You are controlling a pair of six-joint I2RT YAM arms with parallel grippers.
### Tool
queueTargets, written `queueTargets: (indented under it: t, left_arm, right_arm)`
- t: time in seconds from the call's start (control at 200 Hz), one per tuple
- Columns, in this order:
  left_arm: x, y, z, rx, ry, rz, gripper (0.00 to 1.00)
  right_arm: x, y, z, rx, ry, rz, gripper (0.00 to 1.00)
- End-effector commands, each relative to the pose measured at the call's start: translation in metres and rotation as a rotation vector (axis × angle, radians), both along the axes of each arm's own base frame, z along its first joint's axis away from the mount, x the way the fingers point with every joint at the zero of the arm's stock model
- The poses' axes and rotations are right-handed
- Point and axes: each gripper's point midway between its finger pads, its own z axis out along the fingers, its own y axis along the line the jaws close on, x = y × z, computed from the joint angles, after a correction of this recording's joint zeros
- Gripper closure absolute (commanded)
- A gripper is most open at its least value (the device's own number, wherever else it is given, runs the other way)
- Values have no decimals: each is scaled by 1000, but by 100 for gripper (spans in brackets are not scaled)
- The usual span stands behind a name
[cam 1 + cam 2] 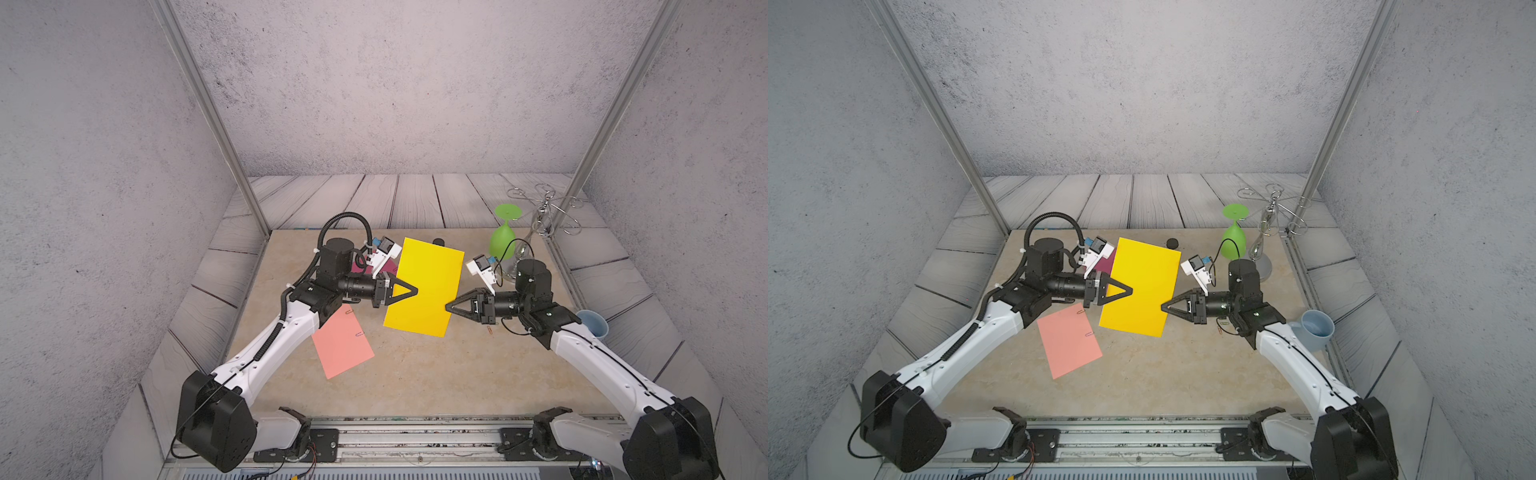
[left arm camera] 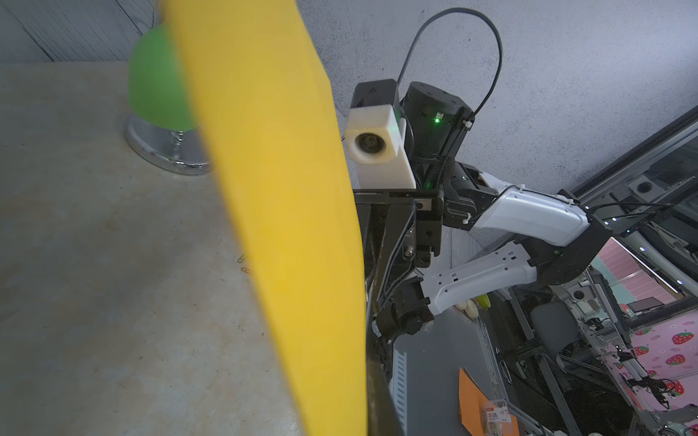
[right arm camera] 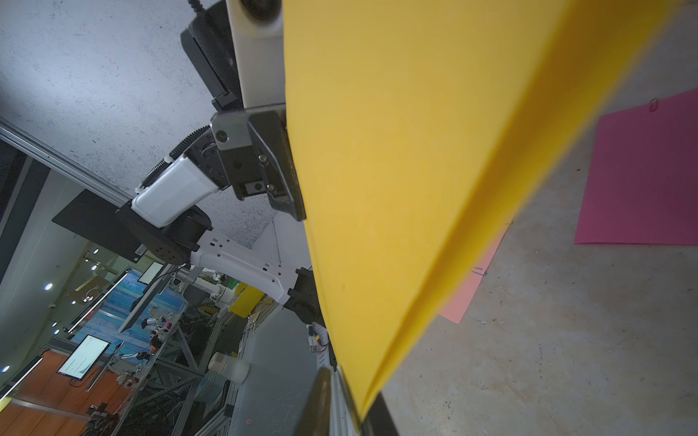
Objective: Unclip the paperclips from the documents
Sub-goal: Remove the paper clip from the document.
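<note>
A yellow document (image 1: 424, 286) (image 1: 1142, 286) hangs upright above the table between both arms. My left gripper (image 1: 415, 291) (image 1: 1131, 292) is shut on its left edge. My right gripper (image 1: 448, 307) (image 1: 1163, 307) is part open around its right edge, and in the right wrist view the doubled yellow edge (image 3: 396, 188) runs between the fingers (image 3: 321, 400). A salmon pink document (image 1: 343, 345) lies flat with two paperclips (image 1: 359, 333) on it. The magenta document (image 3: 642, 173), partly hidden behind my left arm in both top views, carries a paperclip (image 3: 653, 105). Loose paperclips (image 1: 490, 330) (image 2: 245, 270) lie by my right arm.
An upturned green glass (image 1: 503, 241) hangs on a chrome wire rack (image 1: 544, 208) at the back right. A blue cup (image 1: 594, 324) lies beside my right forearm. A small black object (image 1: 438, 241) sits behind the yellow sheet.
</note>
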Motion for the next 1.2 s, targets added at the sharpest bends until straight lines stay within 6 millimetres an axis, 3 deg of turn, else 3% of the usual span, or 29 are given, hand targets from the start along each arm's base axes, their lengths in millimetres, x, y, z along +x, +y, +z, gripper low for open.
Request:
queueTargets:
  t: [0.0,0.585,1.196]
  left_arm:
    - [-2,3,9,-16,-42,-4,100]
    - [-5,5,5,-5,-40,-2,100]
    - [-6,9,10,-8,-63,10,100]
  right_arm:
    - [-6,0,19,21,-59,15,82]
    - [-6,-1,17,15,-53,5,93]
    - [-6,-1,12,9,-39,6,92]
